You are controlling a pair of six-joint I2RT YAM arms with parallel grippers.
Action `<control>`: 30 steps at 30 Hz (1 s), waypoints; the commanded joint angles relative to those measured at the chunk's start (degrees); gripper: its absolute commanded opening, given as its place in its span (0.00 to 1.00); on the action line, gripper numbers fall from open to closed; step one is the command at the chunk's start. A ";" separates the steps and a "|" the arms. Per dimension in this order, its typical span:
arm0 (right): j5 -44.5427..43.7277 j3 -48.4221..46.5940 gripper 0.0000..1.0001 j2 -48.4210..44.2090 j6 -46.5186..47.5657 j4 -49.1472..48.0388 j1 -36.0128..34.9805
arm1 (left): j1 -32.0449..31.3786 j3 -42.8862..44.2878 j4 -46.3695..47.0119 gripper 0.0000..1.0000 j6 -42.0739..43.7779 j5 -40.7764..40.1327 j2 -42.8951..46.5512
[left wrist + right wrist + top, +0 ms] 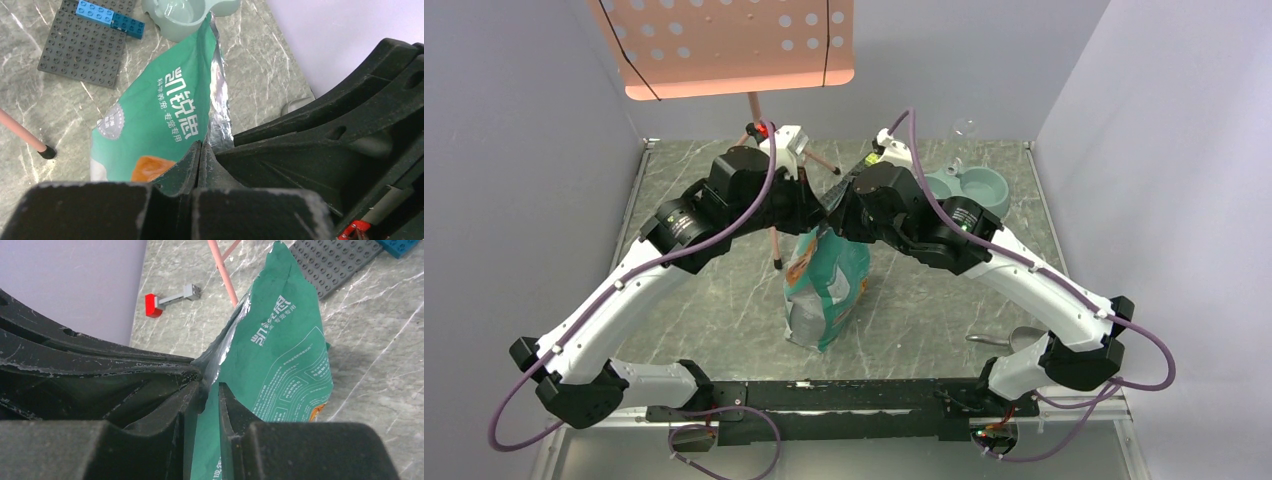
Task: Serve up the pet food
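Observation:
No kibble shows in any view. The teal-green bag [829,285] stands upright on the table's middle, held by its top edge. My left gripper [817,207] and right gripper [846,207] meet at that edge. In the left wrist view the left gripper [200,145] is shut on the bag [160,115] beside its silver foil lining. In the right wrist view the right gripper [210,386] is slightly open on the bag [285,355], whose wall runs between the fingers. The pale blue-grey double bowl [979,190] stands at the back right, behind the right arm.
A pink perforated music stand [729,45] rises at the back, with a leg [25,135] ending near the bag. A grey baseplate [82,47] with blue bricks [110,17] lies by the bowl [180,15]. A metal scoop [1009,338] lies front right. A red and grey piece [152,304] lies by the wall.

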State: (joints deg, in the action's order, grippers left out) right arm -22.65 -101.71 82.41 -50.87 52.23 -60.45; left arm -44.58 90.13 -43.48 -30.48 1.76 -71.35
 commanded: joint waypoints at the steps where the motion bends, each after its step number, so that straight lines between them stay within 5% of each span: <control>1: 0.62 -1.54 0.26 -1.08 -4.53 0.06 -0.15 | -0.01 2.85 4.56 0.00 -0.79 2.70 0.95; 7: 6.28 3.92 0.26 -3.30 -6.25 -6.99 2.49 | 0.01 3.09 5.26 0.00 -1.80 4.22 0.99; 11: 11.65 11.81 0.02 -6.74 -7.93 -15.55 4.72 | -0.01 3.02 5.80 0.00 -1.97 4.76 1.02; 14: 13.02 15.06 0.00 -8.10 -8.72 -17.94 5.99 | -0.68 3.93 3.08 0.00 -0.79 0.77 0.54; 16: 10.00 12.19 0.00 -7.02 -7.51 -12.48 5.77 | -3.76 6.58 -1.46 0.00 3.06 -8.73 -0.94; 21: -14.05 -19.90 0.00 11.08 -12.42 33.06 -0.68 | -11.48 19.18 -16.07 0.00 9.00 -34.66 -10.40; 25: -15.17 -13.24 0.00 7.09 -14.65 33.65 -1.69 | -12.02 19.53 -16.42 0.00 10.86 -41.30 -11.22; 30: -14.99 -9.94 0.00 4.47 -12.54 32.29 -0.37 | -11.85 16.87 -11.49 0.00 11.50 -38.34 -7.80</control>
State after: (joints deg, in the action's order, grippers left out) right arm -33.78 -112.99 89.95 -64.38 76.16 -61.84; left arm -56.93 107.31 -59.27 -21.34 -31.31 -83.05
